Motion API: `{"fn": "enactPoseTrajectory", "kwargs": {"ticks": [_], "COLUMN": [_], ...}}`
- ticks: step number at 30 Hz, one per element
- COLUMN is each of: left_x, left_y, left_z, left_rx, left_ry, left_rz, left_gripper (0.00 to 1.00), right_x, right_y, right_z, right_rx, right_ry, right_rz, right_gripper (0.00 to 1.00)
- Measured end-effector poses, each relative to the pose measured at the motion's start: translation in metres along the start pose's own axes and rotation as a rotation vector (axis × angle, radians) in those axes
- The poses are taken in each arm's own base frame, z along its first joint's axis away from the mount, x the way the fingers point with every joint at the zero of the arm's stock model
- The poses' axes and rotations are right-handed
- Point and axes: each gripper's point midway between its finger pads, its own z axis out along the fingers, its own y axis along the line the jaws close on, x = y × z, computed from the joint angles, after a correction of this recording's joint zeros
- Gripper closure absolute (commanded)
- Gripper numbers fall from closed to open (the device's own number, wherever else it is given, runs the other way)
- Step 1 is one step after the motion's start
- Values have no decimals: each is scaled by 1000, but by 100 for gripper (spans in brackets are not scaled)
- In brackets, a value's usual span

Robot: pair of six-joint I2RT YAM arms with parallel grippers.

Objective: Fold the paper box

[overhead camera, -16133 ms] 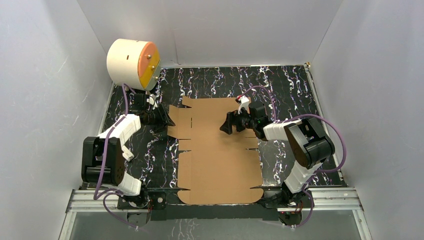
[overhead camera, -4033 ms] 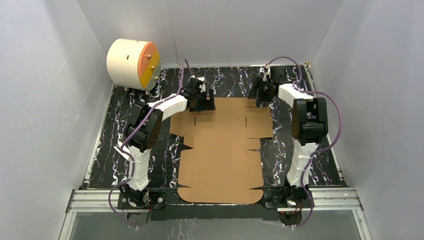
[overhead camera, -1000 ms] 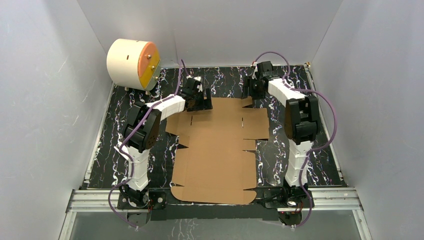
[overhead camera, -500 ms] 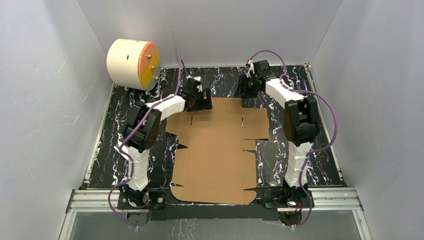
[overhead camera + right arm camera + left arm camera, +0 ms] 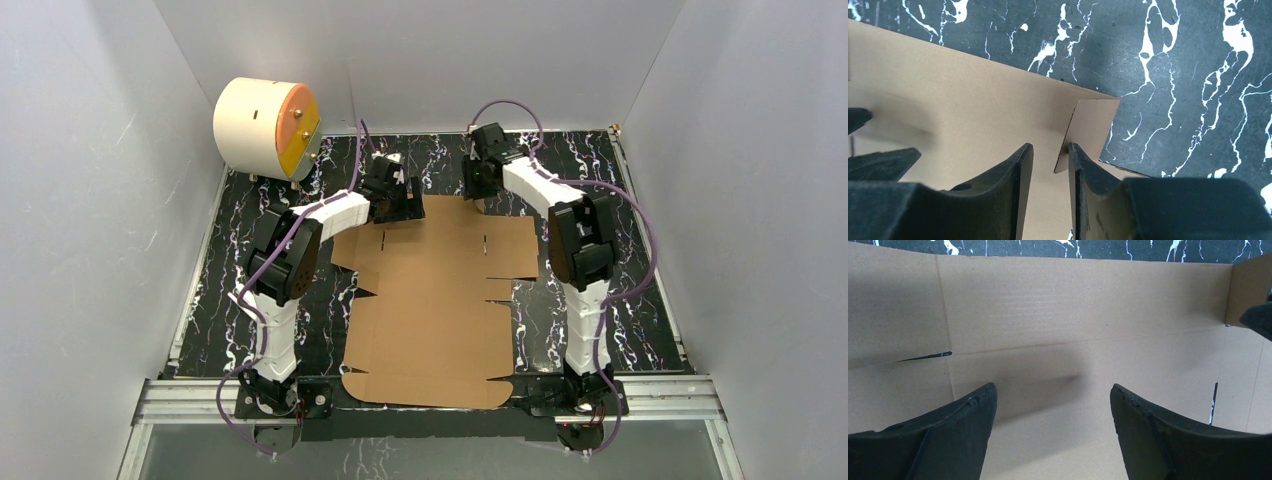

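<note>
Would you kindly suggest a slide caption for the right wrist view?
Right pincer straddling an upturned corner flap of the flat paper box on a marbled table.

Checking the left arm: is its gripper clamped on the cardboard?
No, the left gripper stands wide open over the flat paper box, pinching nothing.

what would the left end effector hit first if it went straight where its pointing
The paper box: the left end effector, open, points at the flat cardboard sheet and nothing shows in between. How far off the sheet it hangs is unclear.
</note>
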Motion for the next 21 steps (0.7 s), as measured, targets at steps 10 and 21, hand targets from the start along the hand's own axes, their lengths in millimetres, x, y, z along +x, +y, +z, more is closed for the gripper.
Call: {"fn": "enactPoseTrajectory", "kwargs": {"ticks": [10, 21], "left_x": [0, 18], "left_y": [0, 7], "left_z": [-1, -23], "left_rx": [5, -18], "left_ry": [-11, 34], "left_rz": [-8, -19], "left_gripper": [20, 18], "right_x": [5, 6], "right_y": [7, -7], "right_z": [11, -26], "right_rx": [180, 103], "right_ry": [5, -7], "right_rz": [-130, -113], "right_gripper": [55, 37]}}
